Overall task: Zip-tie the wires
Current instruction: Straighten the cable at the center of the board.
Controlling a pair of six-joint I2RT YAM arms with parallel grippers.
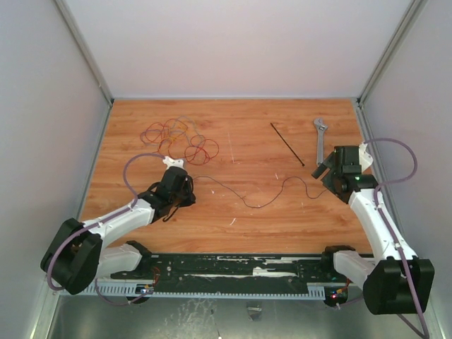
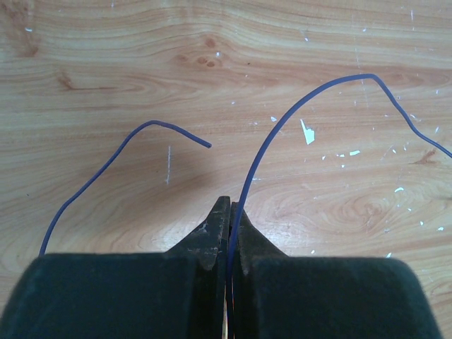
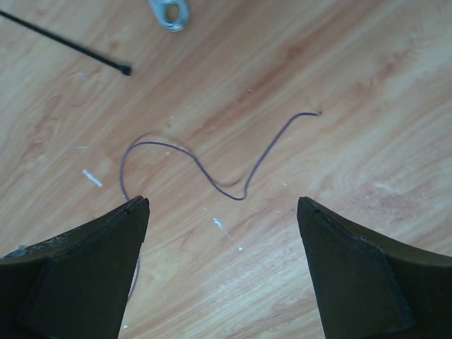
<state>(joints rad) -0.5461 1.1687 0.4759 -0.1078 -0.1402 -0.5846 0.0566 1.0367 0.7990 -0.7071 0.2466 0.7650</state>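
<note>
The tangle of thin red and dark red wires (image 1: 176, 135) lies in loose loops at about 10 o'clock on the wood-grain worktop (image 1: 282, 226), and neither arm touches it. One long thin purplish-dark wire (image 2: 367, 75) runs from the left gripper and snakes across the middle of the worktop towards 3 o'clock.

The left gripper (image 2: 229, 212) sits just below the tangle. Its jaws are pressed together, pinching that long wire right at the tips. From the pinch the wire arcs up and off towards 2 o'clock. A shorter run of it curls away at 10 o'clock to a free end.

The right gripper (image 3: 222, 205) hangs at 3 o'clock with its jaws spread wide and holding nothing. The far end of the long wire wriggles on the boards under the gap and passes out of sight by the left-hand jaw; I cannot tell whether it touches it.

The thin straight black plastic zip tie (image 1: 287, 144) lies slantwise at about 1 o'clock, apart from every wire. Beside it, nearer the right edge, lies a silver metal adjustable wrench (image 1: 321, 140), just above the right gripper.

In all: one tangle, one trailing wire, one zip tie, one wrench, two grippers.
</note>
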